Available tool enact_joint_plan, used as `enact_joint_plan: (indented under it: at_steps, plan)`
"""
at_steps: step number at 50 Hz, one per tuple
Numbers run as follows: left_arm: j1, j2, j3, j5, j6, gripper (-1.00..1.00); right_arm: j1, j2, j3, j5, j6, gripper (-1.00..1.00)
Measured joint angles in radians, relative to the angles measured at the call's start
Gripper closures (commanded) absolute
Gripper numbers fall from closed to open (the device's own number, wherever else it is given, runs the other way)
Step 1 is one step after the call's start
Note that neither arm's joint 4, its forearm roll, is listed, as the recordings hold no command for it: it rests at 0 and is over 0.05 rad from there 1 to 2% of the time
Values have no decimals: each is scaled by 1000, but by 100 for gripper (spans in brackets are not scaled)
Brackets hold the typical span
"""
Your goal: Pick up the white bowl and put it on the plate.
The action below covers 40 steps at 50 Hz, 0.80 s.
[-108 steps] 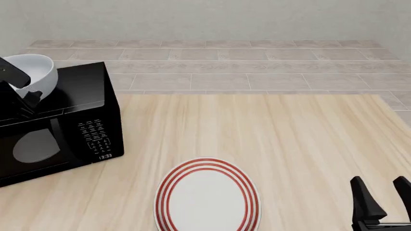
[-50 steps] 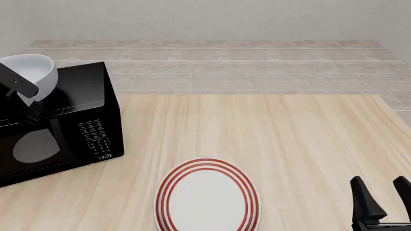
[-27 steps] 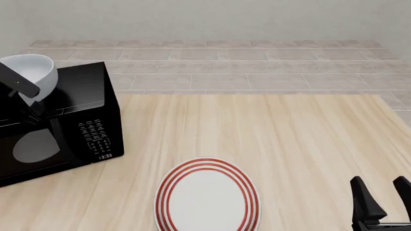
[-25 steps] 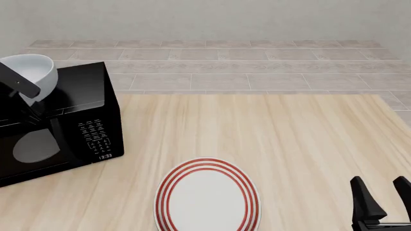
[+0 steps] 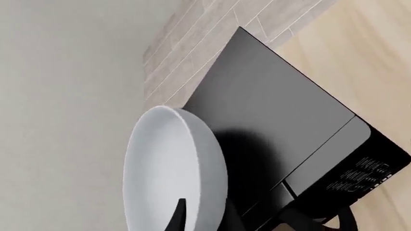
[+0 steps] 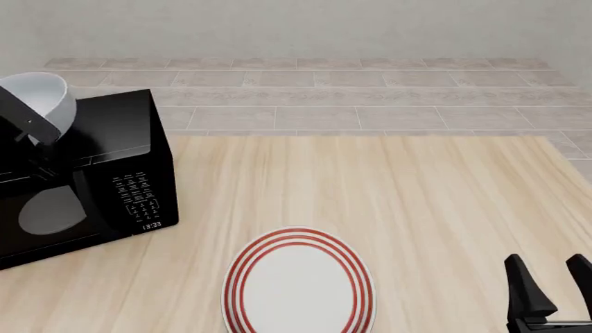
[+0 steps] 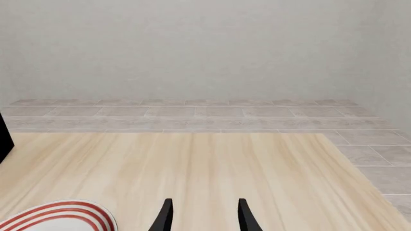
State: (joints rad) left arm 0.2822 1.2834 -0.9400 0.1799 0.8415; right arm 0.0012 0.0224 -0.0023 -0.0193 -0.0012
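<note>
Left gripper (image 6: 30,125) clamped on white bowl (image 6: 41,104) rim, tilted above microwave (image 6: 88,177), at 10 o'clock from plate (image 6: 298,283). Right gripper (image 6: 547,284) idle, fingers apart, 3 o'clock of plate.

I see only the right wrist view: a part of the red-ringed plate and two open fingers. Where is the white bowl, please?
Observer: The white bowl is at the far left of the front view, over the top of a black microwave.
Operator: Does an arm hold it?
Observer: Yes. The left gripper is shut on its rim, with one finger inside the bowl and one outside.
Operator: Is the bowl level?
Observer: No, it is tilted well off level. I cannot tell if it touches the microwave.
</note>
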Motion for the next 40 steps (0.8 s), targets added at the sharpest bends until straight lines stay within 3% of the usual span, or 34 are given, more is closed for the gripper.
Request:
enact_joint_plan:
  at_steps: [20, 40]
  plan:
    - [-17, -18, 2, 54, 29, 100, 0, 0, 0, 0, 0, -100]
    - [-49, -119, -34, 175, 46, 100, 0, 0, 0, 0, 0, -100]
